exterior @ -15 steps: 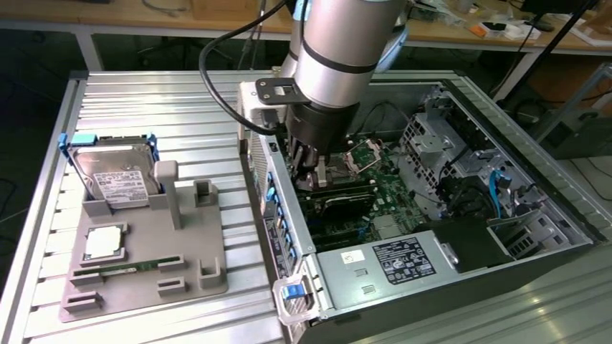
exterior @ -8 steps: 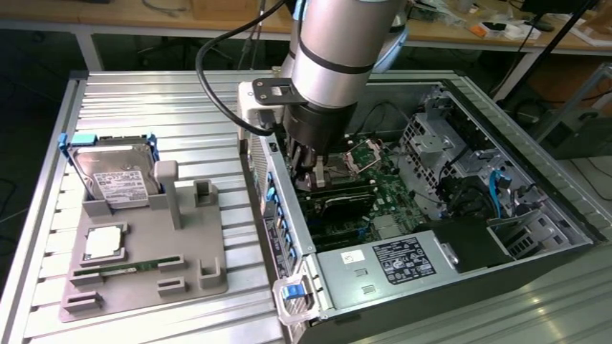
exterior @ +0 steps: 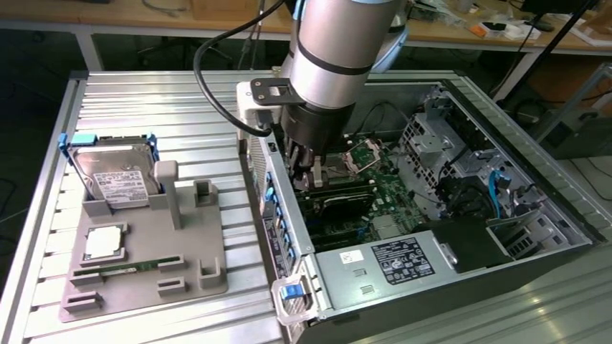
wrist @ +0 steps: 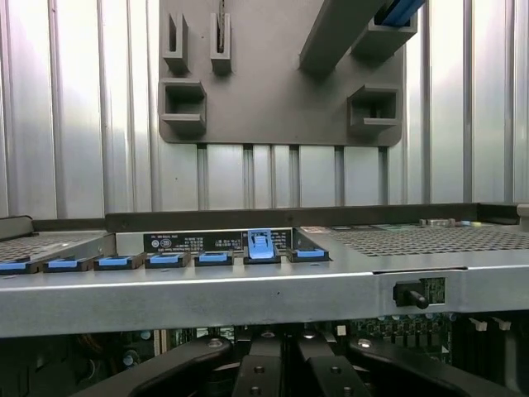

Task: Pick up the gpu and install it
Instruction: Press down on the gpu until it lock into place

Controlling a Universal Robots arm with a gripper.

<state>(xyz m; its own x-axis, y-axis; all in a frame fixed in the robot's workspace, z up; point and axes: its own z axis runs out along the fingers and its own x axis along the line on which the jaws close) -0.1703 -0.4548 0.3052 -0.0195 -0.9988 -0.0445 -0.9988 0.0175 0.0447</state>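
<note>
**Black graphics card sitting inside the case, end effector closed right above it**

Silver and black, your arm is reaching down into the open grey metal computer case (exterior: 287, 240), which is lying on its side on the ribbed aluminium worktop (exterior: 143, 100). The dark end effector (exterior: 314, 175) is hanging low over the green motherboard (exterior: 388, 190), close to the case's rear wall.

The gpu, a dark card with a black cooler face (exterior: 346, 204), is lying inside the case just under the end effector, between the rear wall and the motherboard's middle. You are looking at fingers pressed close together; in the wrist view the end effector (wrist: 285, 368) is showing its black fingers (wrist: 256, 372) side by side below the case's metal edge. Whether they are pinching the card's top edge or only touching it, you cannot tell from either view.

A row of blue slot latches (wrist: 260, 246) is running along the rear wall, one of them standing higher than the rest. Beside the case, the grey plastic parts fixture (wrist: 273, 83) is lying flat on the worktop.

On the exterior view's left, that fixture (exterior: 143, 283) is carrying a silver hard drive with a white label (exterior: 115, 178) leaning upright, a square silver processor (exterior: 103, 244) lying flat, and a narrow green memory stick (exterior: 125, 270) near its front edge. A grey power supply with a black label (exterior: 402, 261) is filling the case's near corner.
</note>
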